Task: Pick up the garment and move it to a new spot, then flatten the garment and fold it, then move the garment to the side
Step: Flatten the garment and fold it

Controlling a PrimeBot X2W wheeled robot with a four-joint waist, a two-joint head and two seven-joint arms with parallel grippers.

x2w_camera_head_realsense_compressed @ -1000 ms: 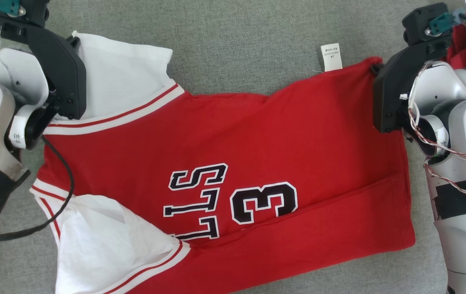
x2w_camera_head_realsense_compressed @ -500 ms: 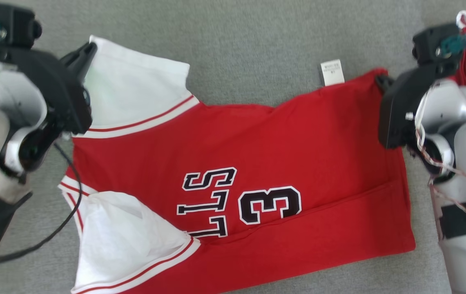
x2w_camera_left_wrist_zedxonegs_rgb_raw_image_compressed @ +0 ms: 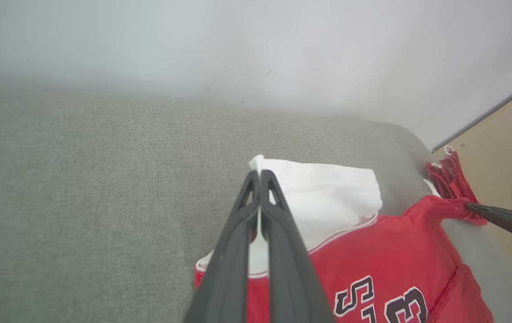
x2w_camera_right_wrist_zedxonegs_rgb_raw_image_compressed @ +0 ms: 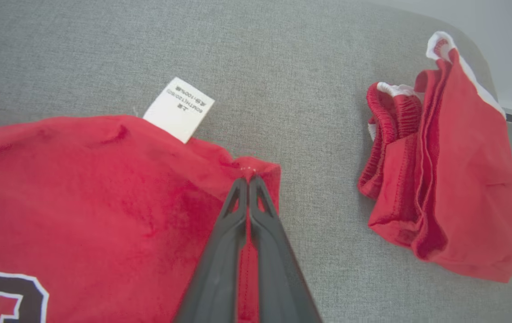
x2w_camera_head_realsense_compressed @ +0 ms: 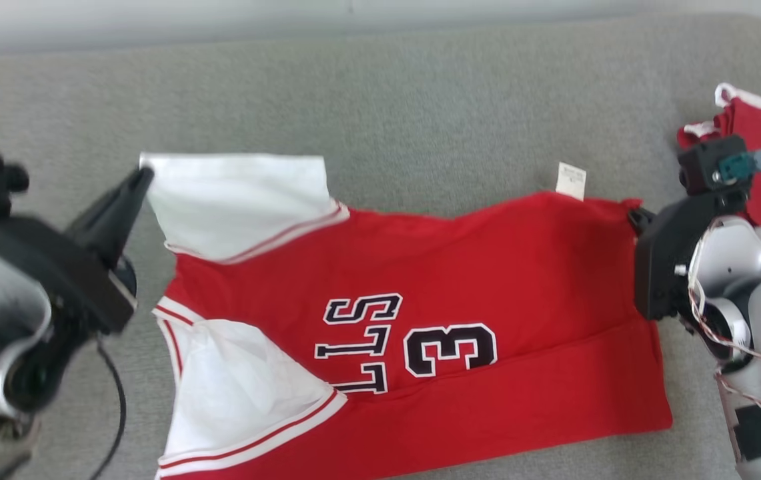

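- left gripper [x2w_camera_left_wrist_zedxonegs_rgb_raw_image_compressed: 259,173]: fingers pressed together, pinching the far corner of the jersey's white sleeve [x2w_camera_head_realsense_compressed: 240,200]; that corner is way off to the left of the care label [x2w_camera_head_realsense_compressed: 571,181]
- right gripper [x2w_camera_right_wrist_zedxonegs_rgb_raw_image_compressed: 247,179]: also clamped tight, nipping the red corner of the jersey [x2w_camera_head_realsense_compressed: 460,267] just to the right of the care label; a bit of fabric bunches up at the tips
- the jersey is spread out on the grey cushion [x2w_camera_head_realsense_compressed: 420,113], print side up, number and letters below and left of the care label; its top edge runs from one pinch to the other
- head view gives the whole layout; the second white sleeve [x2w_camera_head_realsense_compressed: 240,387] lies folded over the red body, far down-left of the label
- right wrist view is the one where you can see the label's print (too small to read) and the rumpled red shorts [x2w_camera_right_wrist_zedxonegs_rgb_raw_image_compressed: 444,179] lying apart, further right of the label
- left wrist view adds the pale wall [x2w_camera_left_wrist_zedxonegs_rgb_raw_image_compressed: 282,45] behind the cushion; it also catches the other arm's fingers on the red corner
- left arm comes in low from the left of the label, fingers angled up toward the sleeve corner; right arm comes up from below-right of the label, wrist bent, loose twisted wires [x2w_camera_head_realsense_compressed: 740,353] on its forearm
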